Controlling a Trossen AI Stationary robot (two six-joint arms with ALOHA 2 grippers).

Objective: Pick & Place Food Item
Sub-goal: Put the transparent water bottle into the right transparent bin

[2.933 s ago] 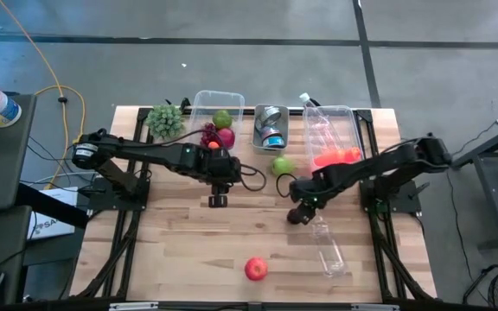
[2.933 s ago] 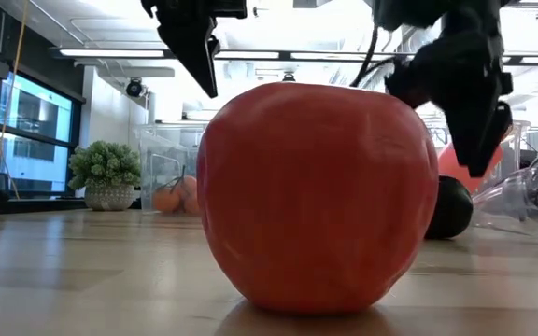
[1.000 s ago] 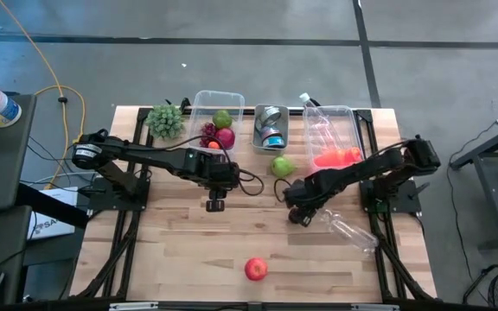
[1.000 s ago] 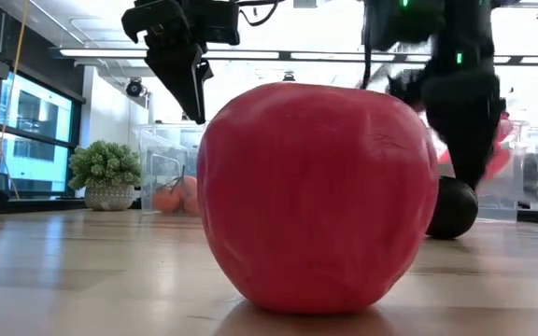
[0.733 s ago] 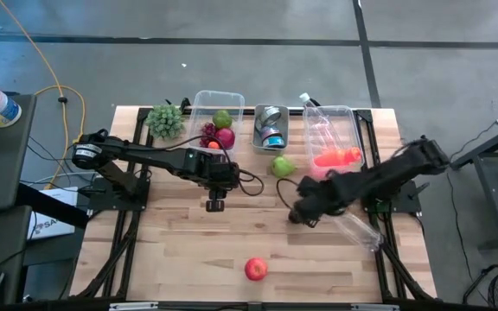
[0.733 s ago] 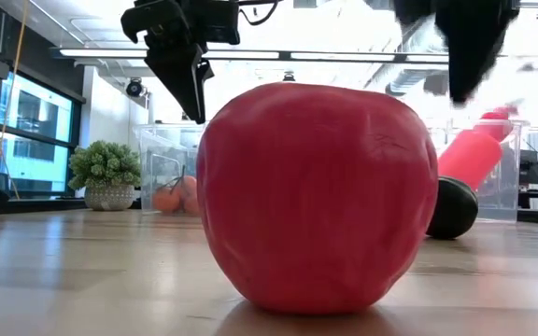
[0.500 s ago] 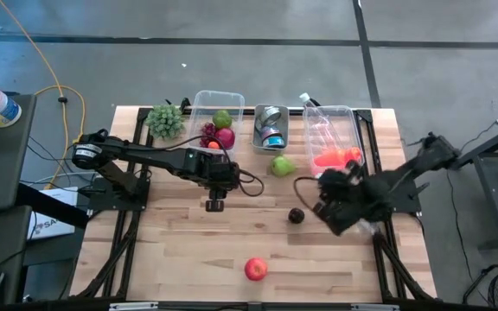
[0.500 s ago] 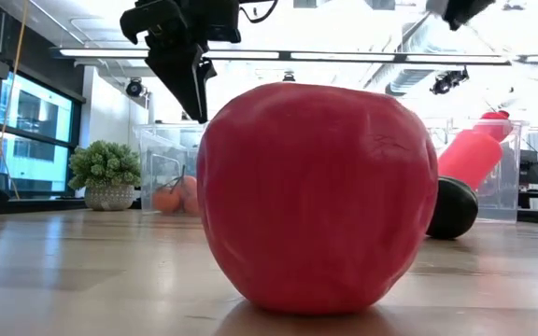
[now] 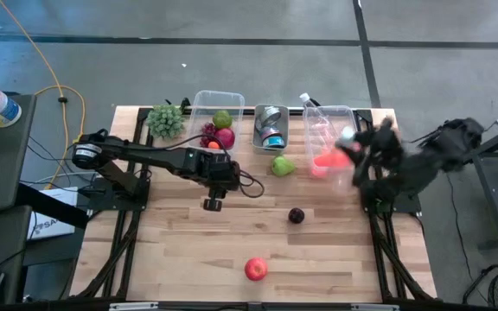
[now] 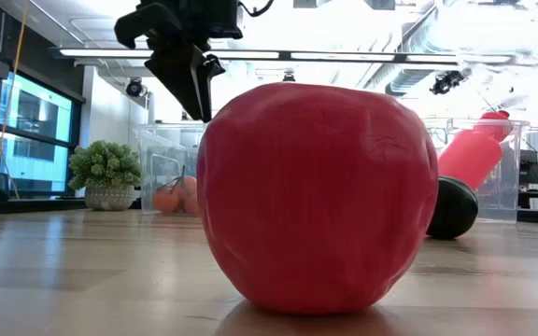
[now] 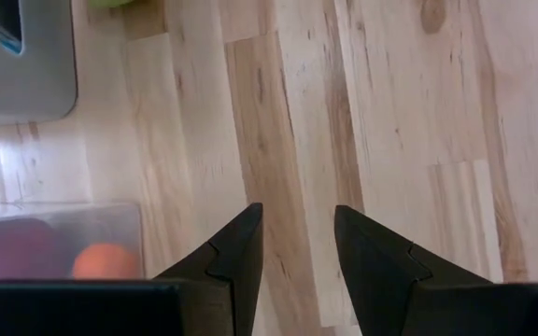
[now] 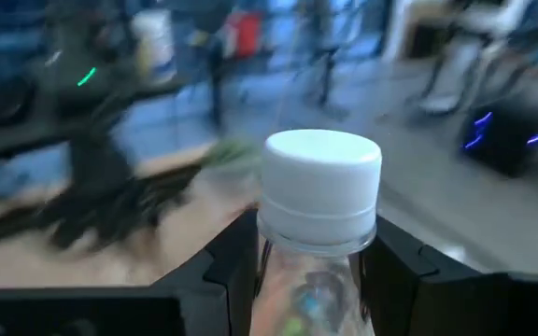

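A big red apple (image 9: 255, 269) sits on the wood near the table's front edge and fills the low view (image 10: 316, 196). A dark plum (image 9: 296, 215) lies at mid-table, with a green pear (image 9: 282, 164) behind it. My left gripper (image 9: 213, 204) hangs open above bare wood left of centre, its fingers (image 11: 241, 257) with nothing between them. My right gripper (image 9: 366, 155) is raised over the table's right edge, shut on a clear bottle with a white cap (image 12: 322, 187). My right gripper pinches the clear bottle just below its white cap, at the neck (image 12: 311, 271), between its two fingers (image 12: 236, 257). The cap end sticks out past the fingertips. The bottle is lifted clear of the table. Its lower body is hidden behind the gripper.
Along the far edge stand a clear bin of fruit (image 9: 217, 112), a grey bin with cans (image 9: 271, 127) and a clear bin with bottles (image 9: 331, 130). A small green plant (image 9: 165, 119) stands at the far left. Bare wood lies between the red apple and the plum.
My right gripper has risen steeply and swung toward the table's right edge, tipping from pointing down to nearly level. It carries the clear bottle up off the table. The plum it stood over now shows alone. My left gripper has rolled slightly in place.
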